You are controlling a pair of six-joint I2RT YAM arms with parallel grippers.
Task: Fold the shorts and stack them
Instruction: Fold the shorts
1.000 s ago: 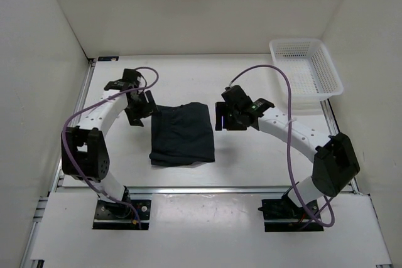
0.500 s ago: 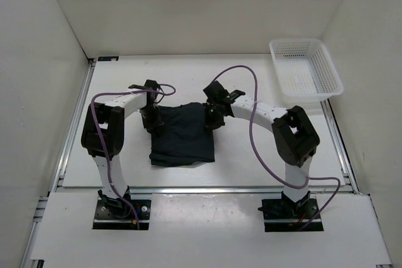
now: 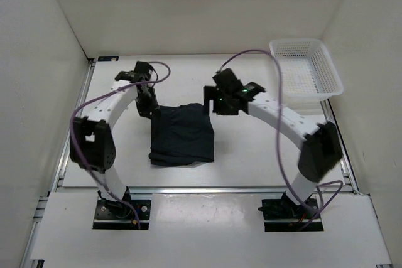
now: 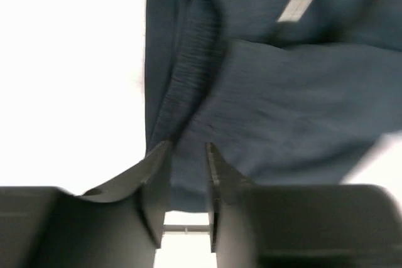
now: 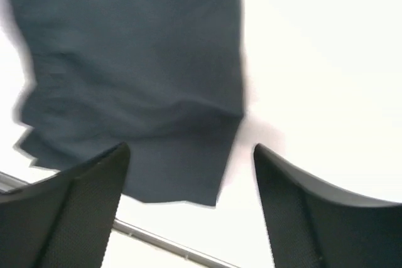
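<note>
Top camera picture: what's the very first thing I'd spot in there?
A pair of dark navy fabric shorts lies folded in the middle of the white table. Two white robot arms curve in toward its far corners, and a white plastic mesh basket sits at the far right.

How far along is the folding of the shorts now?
Done: the shorts lie folded into a compact block. In hand: left end effector sits at their far-left corner, grip unclear; right end effector is open, empty. Left: maybe another fold, then stacking.
</note>
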